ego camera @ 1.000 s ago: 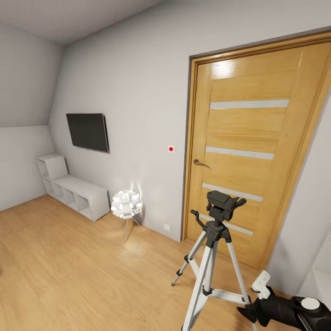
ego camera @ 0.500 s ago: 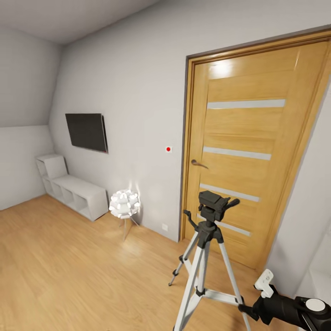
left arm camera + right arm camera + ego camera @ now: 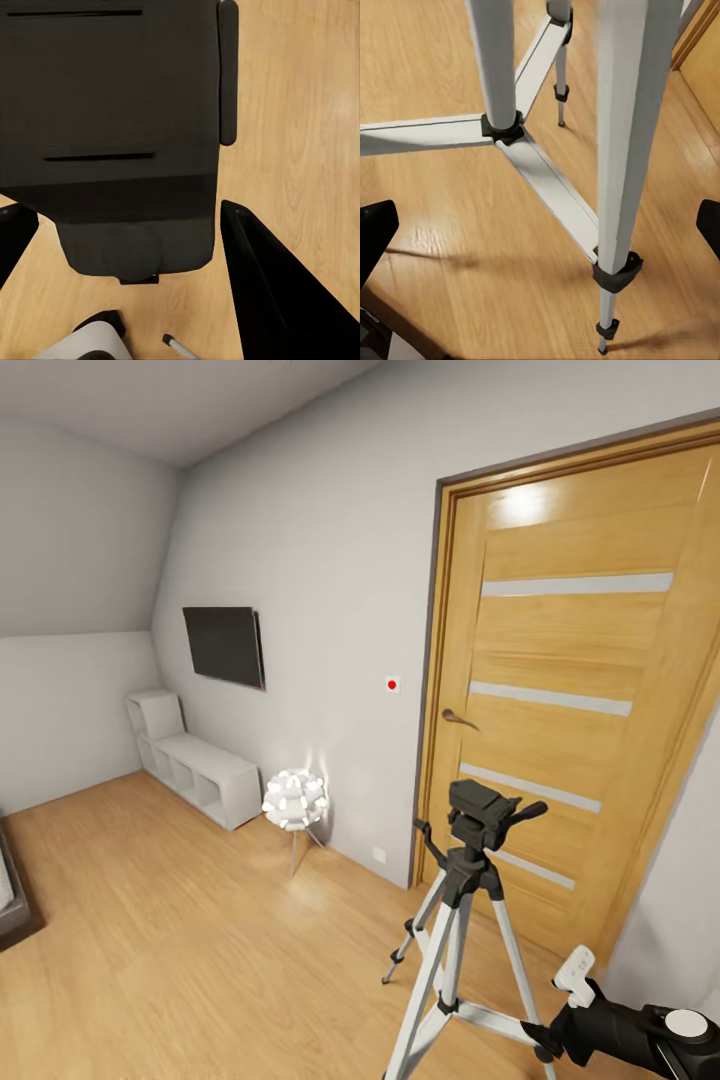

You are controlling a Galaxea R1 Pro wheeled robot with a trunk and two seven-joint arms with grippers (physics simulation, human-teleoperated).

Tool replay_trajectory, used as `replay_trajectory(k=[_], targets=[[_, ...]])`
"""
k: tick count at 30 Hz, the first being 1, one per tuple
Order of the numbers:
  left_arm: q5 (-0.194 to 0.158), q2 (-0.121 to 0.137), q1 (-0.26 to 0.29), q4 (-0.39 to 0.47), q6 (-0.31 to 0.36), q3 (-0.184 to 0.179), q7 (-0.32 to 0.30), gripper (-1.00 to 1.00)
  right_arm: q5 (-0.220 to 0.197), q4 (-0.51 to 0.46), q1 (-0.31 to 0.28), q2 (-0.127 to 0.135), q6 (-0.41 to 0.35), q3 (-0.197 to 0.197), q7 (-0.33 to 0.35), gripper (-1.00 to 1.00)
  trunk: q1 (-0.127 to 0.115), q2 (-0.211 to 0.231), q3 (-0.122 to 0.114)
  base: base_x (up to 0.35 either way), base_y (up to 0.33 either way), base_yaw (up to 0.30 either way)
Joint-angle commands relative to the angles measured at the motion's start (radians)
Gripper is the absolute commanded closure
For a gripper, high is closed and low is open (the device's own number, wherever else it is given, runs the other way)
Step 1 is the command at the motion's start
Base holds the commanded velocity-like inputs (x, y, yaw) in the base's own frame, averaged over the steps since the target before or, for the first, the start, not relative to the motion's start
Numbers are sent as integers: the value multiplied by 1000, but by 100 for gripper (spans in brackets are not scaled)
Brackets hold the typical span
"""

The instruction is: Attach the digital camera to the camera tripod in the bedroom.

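Note:
The camera tripod (image 3: 462, 895) stands on the light wood floor in front of the wooden door, its black pan head (image 3: 485, 807) bare on top. In the left wrist view the black boxy digital camera (image 3: 112, 97) sits between the dark fingers of my left gripper (image 3: 129, 214), which is shut on it. My right gripper (image 3: 560, 1010) hangs low beside the tripod's right leg. In the right wrist view it (image 3: 544, 225) is open, its fingers wide apart, and beyond them are the silver legs (image 3: 626, 150) and braces.
The wooden door (image 3: 580, 690) is shut behind the tripod. A wall TV (image 3: 225, 645), a low white shelf (image 3: 195, 765) and a white ball lamp (image 3: 295, 800) line the grey wall. The corner of a grey bed (image 3: 12, 900) is at the left edge.
The whole head view has shifted right, so the camera has turned left and the bed's corner has come into sight. My right gripper has stayed at about the same height beside the tripod leg.

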State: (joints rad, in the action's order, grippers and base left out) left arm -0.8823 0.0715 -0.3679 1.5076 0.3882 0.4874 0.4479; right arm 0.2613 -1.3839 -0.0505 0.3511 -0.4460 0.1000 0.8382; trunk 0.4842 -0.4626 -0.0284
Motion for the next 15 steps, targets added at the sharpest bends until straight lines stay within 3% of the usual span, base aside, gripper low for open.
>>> replay_trajectory(k=[1,15], targets=[[-5,0,0,2,5,0,6,100,6,-1,0,0,-3,1,7,-100,0,-1,0,0,-13,130],[-7,1,0,2,6,3,6,100,7,-1,0,-1,-3,1,6,-100,0,-1,0,-73,-102,27]])
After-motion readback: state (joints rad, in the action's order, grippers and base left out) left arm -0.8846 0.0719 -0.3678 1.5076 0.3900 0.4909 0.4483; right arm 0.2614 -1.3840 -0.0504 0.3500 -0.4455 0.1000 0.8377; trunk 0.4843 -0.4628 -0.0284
